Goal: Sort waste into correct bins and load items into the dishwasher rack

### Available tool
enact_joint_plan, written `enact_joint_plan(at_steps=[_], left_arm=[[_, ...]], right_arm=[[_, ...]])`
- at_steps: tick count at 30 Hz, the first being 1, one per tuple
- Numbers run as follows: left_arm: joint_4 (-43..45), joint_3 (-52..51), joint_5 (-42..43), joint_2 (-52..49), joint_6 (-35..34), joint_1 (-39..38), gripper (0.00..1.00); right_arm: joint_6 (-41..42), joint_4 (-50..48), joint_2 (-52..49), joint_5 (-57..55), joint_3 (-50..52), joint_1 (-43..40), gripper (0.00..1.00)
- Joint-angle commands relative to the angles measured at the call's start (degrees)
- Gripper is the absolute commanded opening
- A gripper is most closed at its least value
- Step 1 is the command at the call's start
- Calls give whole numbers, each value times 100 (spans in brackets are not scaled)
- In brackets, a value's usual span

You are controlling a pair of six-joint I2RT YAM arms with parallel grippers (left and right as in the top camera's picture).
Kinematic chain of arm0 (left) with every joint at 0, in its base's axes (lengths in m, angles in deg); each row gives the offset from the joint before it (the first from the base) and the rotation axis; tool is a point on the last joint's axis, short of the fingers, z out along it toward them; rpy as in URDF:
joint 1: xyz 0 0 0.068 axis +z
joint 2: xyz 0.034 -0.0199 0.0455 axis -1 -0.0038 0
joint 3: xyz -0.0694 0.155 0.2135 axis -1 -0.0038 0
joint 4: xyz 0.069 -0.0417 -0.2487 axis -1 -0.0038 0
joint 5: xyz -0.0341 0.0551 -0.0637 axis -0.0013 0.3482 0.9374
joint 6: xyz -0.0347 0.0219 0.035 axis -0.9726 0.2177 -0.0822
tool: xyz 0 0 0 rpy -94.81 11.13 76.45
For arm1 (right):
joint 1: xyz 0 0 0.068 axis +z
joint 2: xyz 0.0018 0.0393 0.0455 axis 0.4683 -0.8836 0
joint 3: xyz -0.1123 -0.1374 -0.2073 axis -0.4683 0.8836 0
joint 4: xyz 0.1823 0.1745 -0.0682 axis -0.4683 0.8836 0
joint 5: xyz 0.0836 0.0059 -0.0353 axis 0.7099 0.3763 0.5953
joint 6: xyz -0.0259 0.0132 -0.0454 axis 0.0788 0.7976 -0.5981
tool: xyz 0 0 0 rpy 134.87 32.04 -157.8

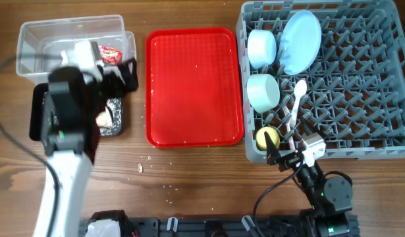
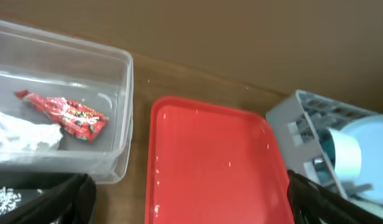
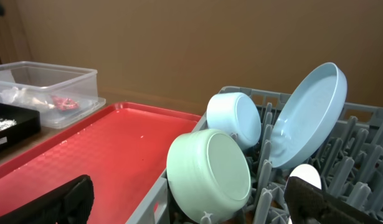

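Red wrapper (image 2: 66, 115): crinkled, beside white tissue (image 2: 23, 134) in clear tub (image 2: 126, 93).
Left gripper (image 2: 191, 202): spread wide, empty (wrapper ahead, leftward).
Right gripper (image 3: 191, 199): spread wide, empty.

A red serving tray (image 1: 194, 85), flecked with small white specks, lies flat on the wooden table (image 1: 209, 172).

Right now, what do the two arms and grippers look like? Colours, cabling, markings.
Left arm: white lower link, black upper housing, small green light. Left gripper: black fingers, white block behind. Right arm: black, green light, black cable looping alongside. Right gripper: black fingers, white-grey block behind. No readable markings.
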State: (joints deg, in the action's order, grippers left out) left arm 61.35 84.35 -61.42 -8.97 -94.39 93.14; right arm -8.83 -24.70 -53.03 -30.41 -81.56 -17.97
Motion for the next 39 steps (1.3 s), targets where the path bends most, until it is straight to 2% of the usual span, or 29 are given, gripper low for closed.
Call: enact_joint_plan(at_steps=[1, 3, 7, 12, 15, 21, 24, 39], left_arm=[[909, -1515, -50, 1156, 175, -13, 100], [1364, -2315, -153, 1875, 173, -11, 100], [1458, -3355, -455, 3329, 173, -13, 100], [1250, -3995, -544, 4710, 175, -13, 100], [831, -4157, -562, 5224, 177, -13, 100], [39, -4378, -560, 5941, 175, -13, 100], [66, -4378, -555, 6282, 173, -7, 100], [59, -4378, -540, 6260, 175, -9, 100]], right_arm=[[-72, -13, -4, -76, 7, -20, 100], [-68, -13, -4, -76, 7, -20, 100], [-70, -13, -4, -76, 7, -20, 100], [-70, -13, -4, -76, 7, -20, 100], [-70, -13, -4, -76, 7, -20, 99], [-68, -13, -4, -76, 7, -20, 100], [-70, -13, -4, -76, 7, -20, 100], [-68, -13, -4, -76, 7, -20, 100]])
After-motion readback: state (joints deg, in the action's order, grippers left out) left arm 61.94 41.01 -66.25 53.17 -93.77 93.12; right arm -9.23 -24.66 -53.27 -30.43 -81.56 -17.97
